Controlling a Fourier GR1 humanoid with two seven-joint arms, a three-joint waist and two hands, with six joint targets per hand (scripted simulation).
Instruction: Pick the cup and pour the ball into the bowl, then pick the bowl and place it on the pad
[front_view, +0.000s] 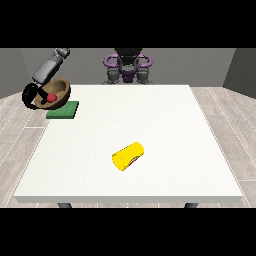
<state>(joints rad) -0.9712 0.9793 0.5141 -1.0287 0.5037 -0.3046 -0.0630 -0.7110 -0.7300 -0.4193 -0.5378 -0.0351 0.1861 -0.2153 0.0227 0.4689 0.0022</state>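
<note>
Bowl (54, 93) with red ball (51, 98) hangs tilted above green pad (63, 110), fingers (30, 95) curled round its rim. I'd level it, then lower squarely onto the pad.

Wood-looking bowl (56, 93), matt green pad (63, 110), smooth yellow cup (128, 156), matt white table (165, 130).

Bowl (56, 93) over pad (63, 110)
Hand (31, 95) at the view's left is gripping the tilted bowl, ball (51, 98) inside; cup (128, 156) is lying on the table (165, 130).

ball (51, 98) in tilted bowl (54, 93) above pad (63, 110); cup (128, 156) on its side mid-table (150, 120).
</note>
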